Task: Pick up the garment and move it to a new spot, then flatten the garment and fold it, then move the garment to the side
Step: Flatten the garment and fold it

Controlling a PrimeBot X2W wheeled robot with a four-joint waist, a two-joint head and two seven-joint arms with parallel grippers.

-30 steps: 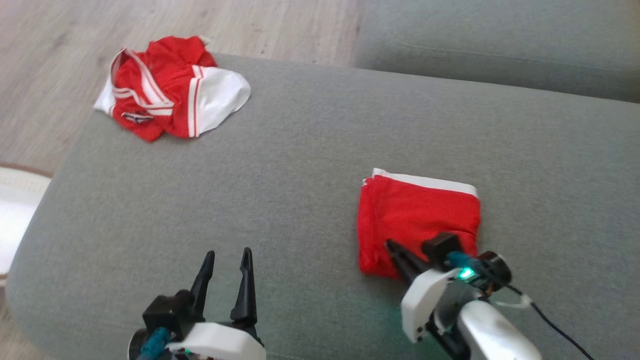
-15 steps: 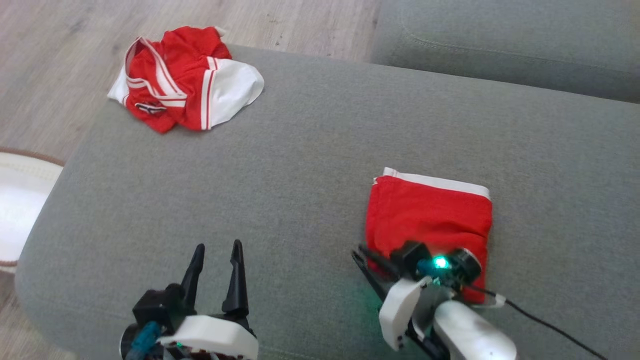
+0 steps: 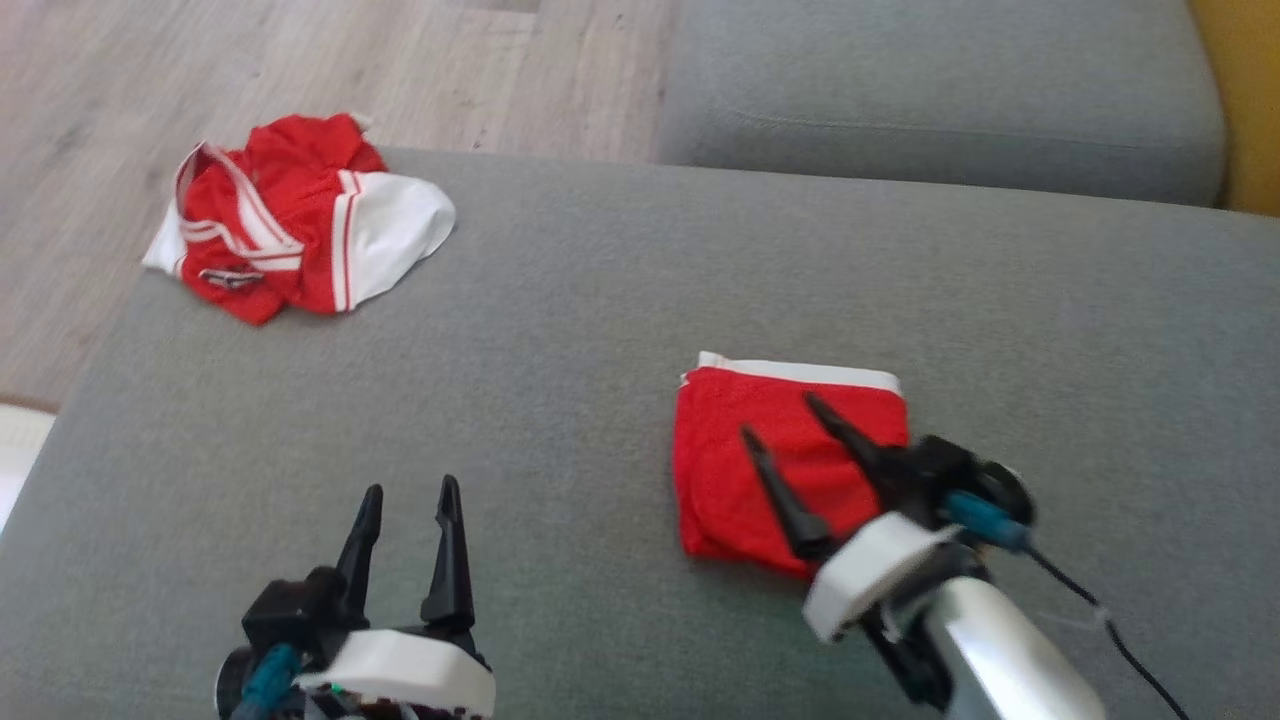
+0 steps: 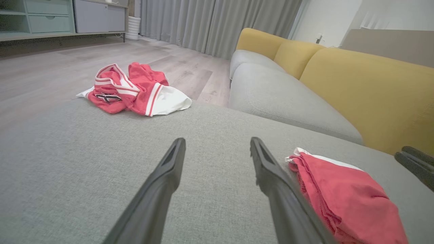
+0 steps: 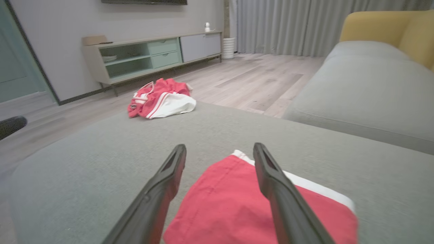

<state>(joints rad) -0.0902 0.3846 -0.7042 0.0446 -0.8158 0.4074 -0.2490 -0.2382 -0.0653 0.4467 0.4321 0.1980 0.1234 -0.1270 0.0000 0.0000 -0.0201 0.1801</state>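
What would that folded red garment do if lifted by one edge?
The folded garment would probably flop and unfold: its stacked layers lie loose. It looks thin, so likely light. Pushed over the woven sofa, it may bunch.

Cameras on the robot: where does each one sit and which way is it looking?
Head view: on the head, looking down at the grey cushion; left gripper and right gripper show, both open.
Left wrist view: on the left wrist, facing along its two fingers toward the crumpled garment.
Right wrist view: on the right wrist, facing over the folded garment between its fingers.
Shared: both wrist views show both garments.
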